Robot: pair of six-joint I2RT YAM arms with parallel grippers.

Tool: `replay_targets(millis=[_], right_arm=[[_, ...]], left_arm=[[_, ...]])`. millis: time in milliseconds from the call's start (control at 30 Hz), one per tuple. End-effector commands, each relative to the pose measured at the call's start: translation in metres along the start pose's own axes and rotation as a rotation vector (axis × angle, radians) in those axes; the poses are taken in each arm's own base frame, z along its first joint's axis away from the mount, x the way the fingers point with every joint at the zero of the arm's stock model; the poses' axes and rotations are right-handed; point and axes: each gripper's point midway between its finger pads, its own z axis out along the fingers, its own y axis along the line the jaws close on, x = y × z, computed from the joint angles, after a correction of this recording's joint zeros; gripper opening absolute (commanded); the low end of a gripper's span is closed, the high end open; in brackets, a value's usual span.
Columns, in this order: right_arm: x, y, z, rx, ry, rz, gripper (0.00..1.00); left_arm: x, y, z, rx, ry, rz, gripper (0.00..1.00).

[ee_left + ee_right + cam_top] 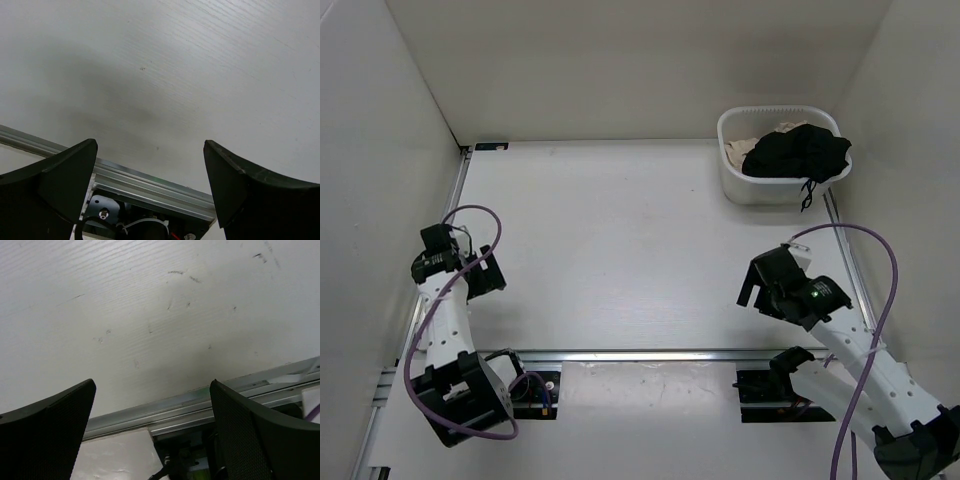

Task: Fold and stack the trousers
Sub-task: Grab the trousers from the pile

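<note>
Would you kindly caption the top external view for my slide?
Left gripper and right gripper open, empty; black trousers heaped in the white basket, far right.

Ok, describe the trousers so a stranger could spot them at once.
Look to the far right corner of the white table, where a white basket stands. The trousers are the black heap filling it, spilling over its right rim; the beige cloth tucked at their left is the only other garment.
</note>
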Motion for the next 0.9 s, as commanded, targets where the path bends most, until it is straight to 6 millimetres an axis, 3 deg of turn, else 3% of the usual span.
replay_targets(millis=[0, 100, 133, 167, 200, 267, 300, 333, 400, 433, 467, 500, 567, 600, 667, 700, 767, 800, 867], right_arm=[[-0.042, -0.009, -0.021, 0.061, -0.154, -0.030, 0.99], [-0.089, 0.009, -0.045, 0.018, -0.284, -0.104, 0.99], [-0.114, 0.022, -0.055, -0.022, -0.368, -0.092, 0.99], [-0.136, 0.022, -0.061, 0.011, -0.438, -0.102, 0.99], [-0.173, 0.038, -0.075, -0.019, -0.548, -0.055, 0.99], [-0.218, 0.032, -0.083, 0.037, -0.642, -0.021, 0.99], [-0.254, 0.043, -0.087, 0.034, -0.678, 0.024, 0.99], [-0.277, 0.027, -0.084, 0.086, -0.682, 0.078, 0.99], [-0.315, 0.023, -0.076, 0.108, -0.675, 0.136, 0.99], [-0.325, 0.023, -0.039, 0.154, -0.574, 0.130, 0.99], [-0.368, 0.020, -0.060, 0.107, -0.628, 0.181, 0.99], [-0.381, 0.023, -0.014, 0.140, -0.541, 0.168, 0.99], [-0.404, 0.008, 0.009, 0.195, -0.493, 0.188, 0.99], [-0.432, 0.011, 0.032, 0.204, -0.498, 0.199, 0.99], [-0.448, -0.002, 0.059, 0.242, -0.481, 0.217, 0.99], [-0.446, -0.006, 0.096, 0.267, -0.435, 0.201, 0.99], [-0.454, -0.013, 0.122, 0.255, -0.446, 0.219, 0.99], [-0.448, -0.016, 0.144, 0.249, -0.417, 0.217, 0.99], [-0.440, -0.017, 0.163, 0.225, -0.379, 0.222, 0.99]], left_arm=[[-0.028, 0.009, -0.012, -0.053, -0.076, 0.004, 1.00], [-0.043, 0.015, -0.018, -0.089, -0.101, 0.002, 1.00], [-0.057, 0.019, -0.027, -0.118, -0.138, -0.001, 1.00], [-0.065, 0.022, -0.030, -0.134, -0.147, -0.002, 1.00], [-0.082, 0.024, -0.043, -0.145, -0.187, -0.005, 1.00], [-0.104, 0.021, -0.057, -0.131, -0.233, -0.005, 1.00], [-0.109, 0.018, -0.061, -0.117, -0.235, -0.004, 1.00], [-0.113, 0.015, -0.064, -0.101, -0.239, -0.002, 1.00], [-0.122, 0.013, -0.066, -0.091, -0.250, -0.001, 1.00], [-0.125, 0.011, -0.069, -0.081, -0.259, 0.001, 1.00], [-0.128, 0.011, -0.069, -0.081, -0.261, 0.001, 1.00], [-0.128, 0.011, -0.069, -0.081, -0.261, 0.001, 1.00], [-0.128, 0.009, -0.065, -0.065, -0.248, 0.003, 1.00], [-0.127, 0.009, -0.061, -0.065, -0.236, 0.003, 1.00], [-0.126, 0.011, -0.055, -0.075, -0.213, 0.002, 1.00], [-0.128, 0.013, -0.049, -0.085, -0.202, 0.001, 1.00], [-0.127, 0.015, -0.043, -0.095, -0.181, 0.000, 1.00], [-0.129, 0.015, -0.042, -0.095, -0.179, 0.000, 1.00], [-0.131, 0.015, -0.038, -0.095, -0.169, 0.000, 1.00]])
